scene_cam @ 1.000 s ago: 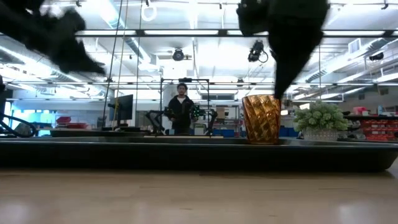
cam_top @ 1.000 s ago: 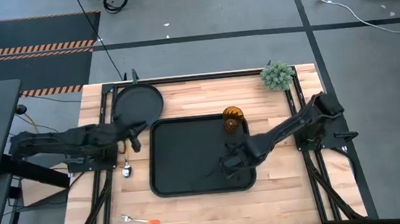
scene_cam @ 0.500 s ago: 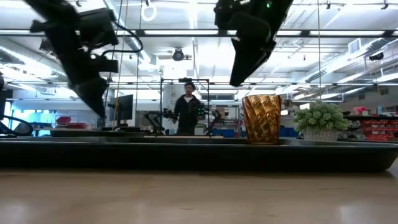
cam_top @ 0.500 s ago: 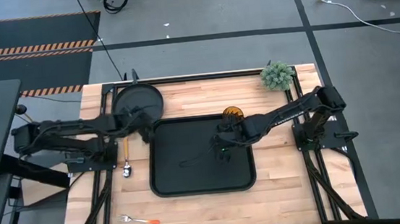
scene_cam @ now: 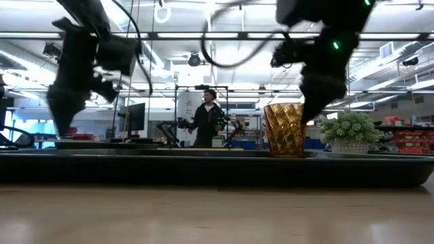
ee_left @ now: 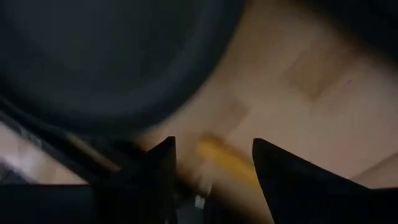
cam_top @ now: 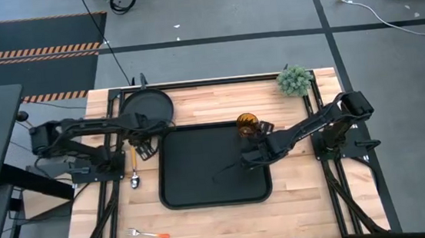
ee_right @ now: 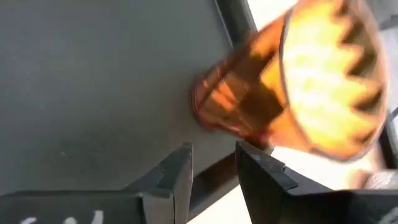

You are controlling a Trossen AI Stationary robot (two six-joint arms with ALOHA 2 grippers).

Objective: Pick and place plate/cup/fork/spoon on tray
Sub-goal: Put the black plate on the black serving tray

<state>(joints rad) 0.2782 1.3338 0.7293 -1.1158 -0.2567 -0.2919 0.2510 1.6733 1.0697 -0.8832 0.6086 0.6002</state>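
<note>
Left hand (cam_top: 147,146) sits low over the counter (cam_top: 211,104), between the plate (cam_top: 147,108) and the spoon (cam_top: 134,177), fingers apart with nothing between them. Plate lies at the counter's far left corner, off the tray (cam_top: 193,167). Spoon lies just left of the tray; fork (cam_top: 148,234) lies near the front edge, well apart from it. Tray fills the middle. Cup (cam_top: 248,123) stands upright in the tray's far right corner. Right hand (cam_top: 248,160) hovers over the tray's right side, just in front of the cup, fingers slightly apart and empty. Green plant ball (cam_top: 295,80) sits at the far right corner. A person (scene_cam: 211,115) stands in the room behind.
</note>
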